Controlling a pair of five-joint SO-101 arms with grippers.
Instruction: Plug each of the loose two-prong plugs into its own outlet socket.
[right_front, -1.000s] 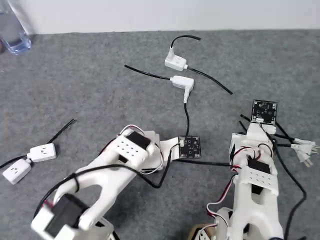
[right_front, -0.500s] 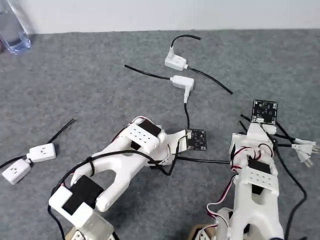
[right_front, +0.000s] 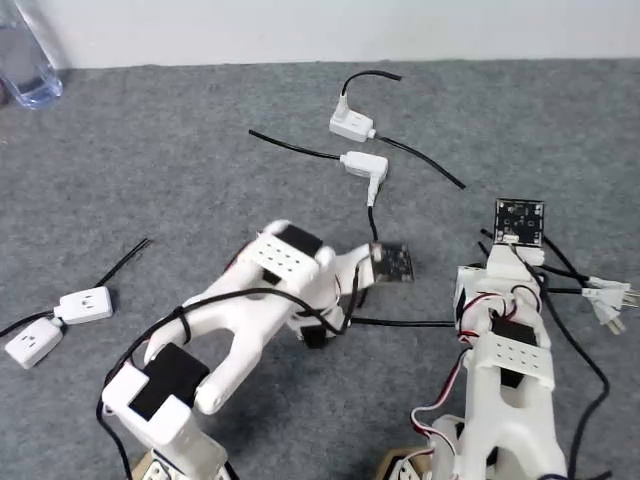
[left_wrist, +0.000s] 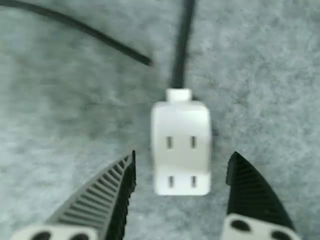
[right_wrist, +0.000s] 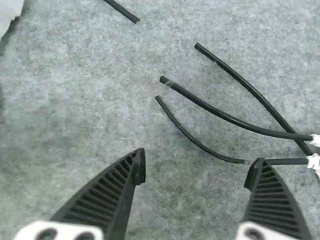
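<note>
A white outlet socket (left_wrist: 181, 147) with two pairs of slots lies flat on the grey carpet. My left gripper (left_wrist: 182, 161) is open, with one finger on each side of the socket's near end and not touching it. In the high view the socket's black cord (right_front: 372, 218) runs from under the left wrist right toward the right arm. Several loose pronged plugs (right_front: 606, 298) lie right of the right arm. My right gripper (right_wrist: 197, 162) hangs open over bare carpet, with their black cords (right_wrist: 225, 115) just ahead of it.
Another white socket (right_front: 351, 124) with cords lies at the back centre. Two white sockets (right_front: 84, 304) (right_front: 30, 343) sit at the far left. A clear bottle (right_front: 25, 60) stands in the back left corner by the wall.
The left arm has stretched forward and to the right along the cord, carrying its wrist toward the back. The right arm's wrist has barely moved.
</note>
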